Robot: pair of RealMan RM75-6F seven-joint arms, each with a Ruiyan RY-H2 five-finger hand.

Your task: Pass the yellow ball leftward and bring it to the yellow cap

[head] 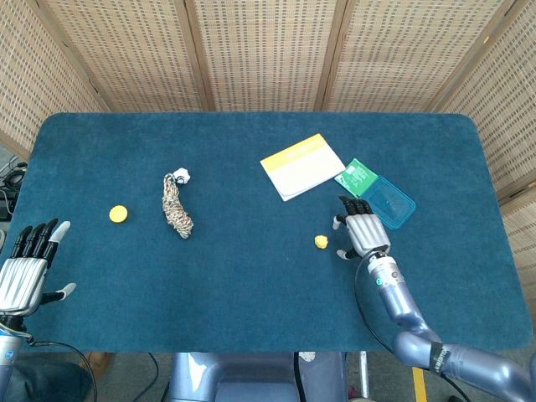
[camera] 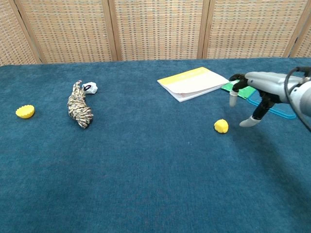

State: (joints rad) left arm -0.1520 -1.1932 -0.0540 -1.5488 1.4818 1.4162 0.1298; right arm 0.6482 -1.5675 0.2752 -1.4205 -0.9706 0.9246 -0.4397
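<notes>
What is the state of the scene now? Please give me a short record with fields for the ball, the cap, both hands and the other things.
yellow ball: on the table, not held
yellow cap: far to the left, beside the rope bundle
right hand: just right of the ball, fingers apart, holding nothing
left hand: at the table's left edge, open
other things: booklet, green card, blue lid
table: blue cloth

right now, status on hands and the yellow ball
Right hand open, beside yellow ball, not touching. Left hand open at table edge. Yellow cap far left; rope bundle lies between ball and cap.
</notes>
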